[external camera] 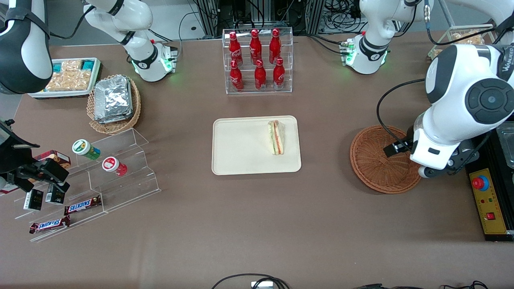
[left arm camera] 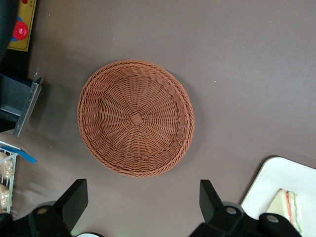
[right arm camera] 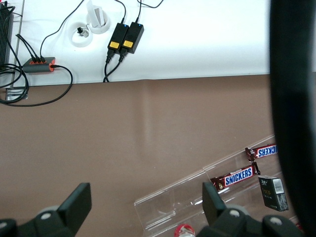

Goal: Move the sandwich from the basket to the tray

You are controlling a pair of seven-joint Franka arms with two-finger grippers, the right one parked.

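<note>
The sandwich [external camera: 276, 137] is standing on edge on the cream tray [external camera: 241, 160], near the edge closest to the working arm. The wicker basket [external camera: 373, 168] is sitting empty on the counter [external camera: 257, 224]. The gripper [left arm camera: 143, 205] is hovering above it, jaws spread wide and holding nothing (likely just released).

SNICKERS on 2 candy bars [external camera: 82, 205]

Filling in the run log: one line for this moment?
triangular white-bread sandwich: on cream rectangular tray | round reddish-brown wicker basket: empty | gripper: above basket, fingers open
</note>
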